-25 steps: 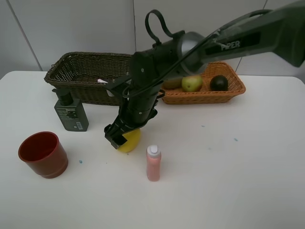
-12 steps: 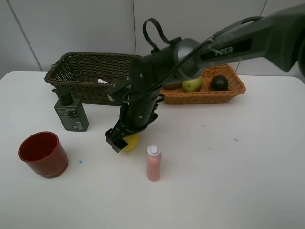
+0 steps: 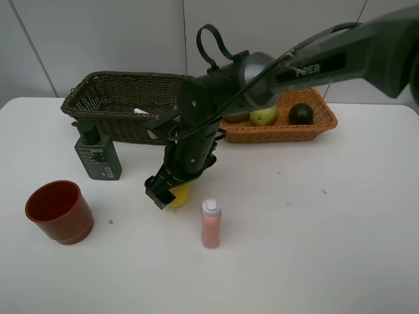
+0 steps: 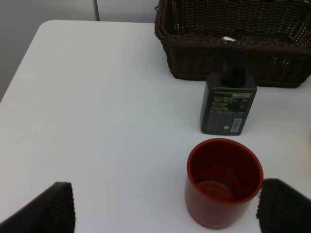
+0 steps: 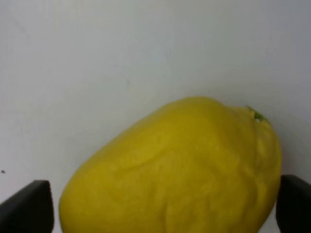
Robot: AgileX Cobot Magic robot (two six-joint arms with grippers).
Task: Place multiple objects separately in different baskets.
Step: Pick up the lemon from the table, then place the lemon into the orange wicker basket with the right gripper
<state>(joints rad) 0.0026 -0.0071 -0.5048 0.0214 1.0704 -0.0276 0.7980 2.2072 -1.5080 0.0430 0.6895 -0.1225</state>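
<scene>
Since the oval yellow lemon [image 3: 182, 195] lies on the white counter [image 3: 314, 248] near the dark brown wicker basket [image 3: 105, 98], straddled by your right end effector [image 3: 168, 191] with jaws spread wide, close across its short middle. Its firm, waxy rind will likely slip out of a pinch near the ends.

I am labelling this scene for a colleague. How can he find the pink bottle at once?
Start at the white table and look near its middle. The pink bottle stands upright there, beside the yellow lemon. It alone is slim and pink, with a white cap.
</scene>
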